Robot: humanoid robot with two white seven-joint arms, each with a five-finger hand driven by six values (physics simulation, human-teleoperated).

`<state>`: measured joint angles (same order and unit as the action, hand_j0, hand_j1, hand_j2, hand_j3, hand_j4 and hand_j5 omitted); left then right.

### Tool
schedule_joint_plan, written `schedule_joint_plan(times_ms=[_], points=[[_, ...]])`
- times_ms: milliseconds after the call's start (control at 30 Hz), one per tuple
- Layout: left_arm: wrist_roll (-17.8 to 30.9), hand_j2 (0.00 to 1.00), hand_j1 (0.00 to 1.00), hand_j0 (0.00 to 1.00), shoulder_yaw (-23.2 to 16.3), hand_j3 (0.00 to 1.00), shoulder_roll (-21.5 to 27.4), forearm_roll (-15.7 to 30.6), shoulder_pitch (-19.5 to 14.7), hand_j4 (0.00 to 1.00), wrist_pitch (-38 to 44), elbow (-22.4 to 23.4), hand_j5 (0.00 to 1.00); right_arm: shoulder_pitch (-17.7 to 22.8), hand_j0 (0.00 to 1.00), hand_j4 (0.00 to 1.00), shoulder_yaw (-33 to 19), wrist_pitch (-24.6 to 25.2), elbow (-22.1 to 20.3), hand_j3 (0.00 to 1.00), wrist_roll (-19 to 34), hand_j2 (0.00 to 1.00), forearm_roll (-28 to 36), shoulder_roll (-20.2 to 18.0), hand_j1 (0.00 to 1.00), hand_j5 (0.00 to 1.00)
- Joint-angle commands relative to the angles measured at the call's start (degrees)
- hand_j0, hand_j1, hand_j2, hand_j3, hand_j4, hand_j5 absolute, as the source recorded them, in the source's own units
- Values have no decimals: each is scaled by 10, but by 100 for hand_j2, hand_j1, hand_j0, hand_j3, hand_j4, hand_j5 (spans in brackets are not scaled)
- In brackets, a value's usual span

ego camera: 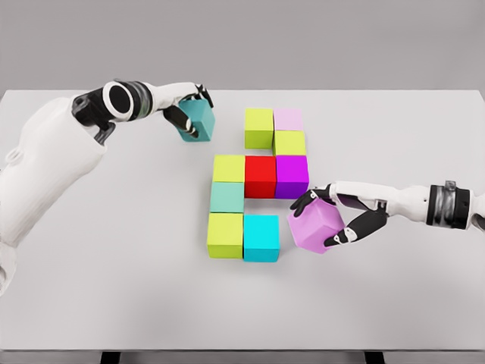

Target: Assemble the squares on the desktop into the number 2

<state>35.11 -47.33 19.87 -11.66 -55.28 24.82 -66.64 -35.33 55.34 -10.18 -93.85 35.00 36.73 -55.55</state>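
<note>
Coloured cubes lie grouped mid-table: a lime cube [258, 127] and a pale pink cube [288, 119] on top, a lime cube [289, 142] below them, then a row of lime [228, 168], red [260, 176] and purple [292, 175]. Under that row sit a mint cube [226, 197], a lime cube [225, 234] and a cyan cube [261, 237]. My left hand [187, 112] is shut on a teal cube [198, 120], held tilted to the upper left of the group. My right hand [339, 216] is shut on a violet cube [314, 226], tilted just right of the cyan cube.
The grey table [114, 288] runs wide to both sides, with its front edge near the bottom of the view. A grey wall stands behind the table's far edge.
</note>
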Motion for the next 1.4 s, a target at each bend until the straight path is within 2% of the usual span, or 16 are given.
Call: schedule_joint_plan(times_ms=[0,133,333,500,600,633,667,700,1000,1100,1167,1200,1267,1300,1367], points=[[-1,31,31,31,0,31,-25,-5,-1,31,0,30,31,0,65,65,-1,1,5,65,0,65,4,3,65,65],[-1,31,31,31,0,31,-51,-17,-13,31,0,74,31,1,65,65,-1,1,5,65,0,65,4,8,65,65],[-1,31,31,31,0,31,-69,-23,-18,31,0,81,31,1,66,66,0,1,13,66,0,66,3,11,66,66],[-1,31,31,31,0,31,-83,-31,-28,31,0,110,31,4,66,66,0,1,17,66,0,66,2,11,66,66],[-1,31,31,31,0,31,-96,-40,-33,31,0,121,31,4,69,69,0,0,17,69,0,69,-1,11,69,69],[-1,31,31,31,0,31,-103,-43,-36,31,-1,130,31,4,80,80,-1,0,17,80,0,80,-1,11,80,80],[-1,31,31,31,0,31,-104,-46,-37,31,-1,135,31,4,98,98,-1,1,17,98,0,98,3,11,98,98],[-1,31,31,31,0,31,-108,-46,-37,31,-1,135,31,4,100,100,-1,0,17,100,0,100,5,11,100,100],[-1,32,32,32,0,32,-113,-50,-38,32,-1,136,32,4,100,100,-8,-8,6,100,0,100,3,10,100,100],[-1,32,32,32,0,32,-113,-50,-38,32,-1,136,32,5,100,100,-22,-8,-12,100,0,100,4,2,100,100],[-1,33,33,33,0,33,-113,-50,-38,33,-2,136,33,8,100,100,-21,-22,-14,100,0,100,3,-17,100,100],[-1,35,35,35,0,35,-113,-50,-38,35,-2,136,35,14,100,100,-21,-46,-25,100,0,100,3,-36,100,100],[-1,37,37,37,0,37,-113,-50,-38,37,-4,136,37,17,100,100,-22,-63,-65,100,0,100,2,-84,100,100],[-1,38,38,38,0,38,-113,-50,-38,38,-3,136,38,18,100,100,-21,-85,-67,100,0,100,1,-110,100,100],[-1,38,38,38,0,38,-113,-50,-38,38,-3,136,38,13,100,100,-23,-169,-67,100,0,100,-3,-161,100,100]])
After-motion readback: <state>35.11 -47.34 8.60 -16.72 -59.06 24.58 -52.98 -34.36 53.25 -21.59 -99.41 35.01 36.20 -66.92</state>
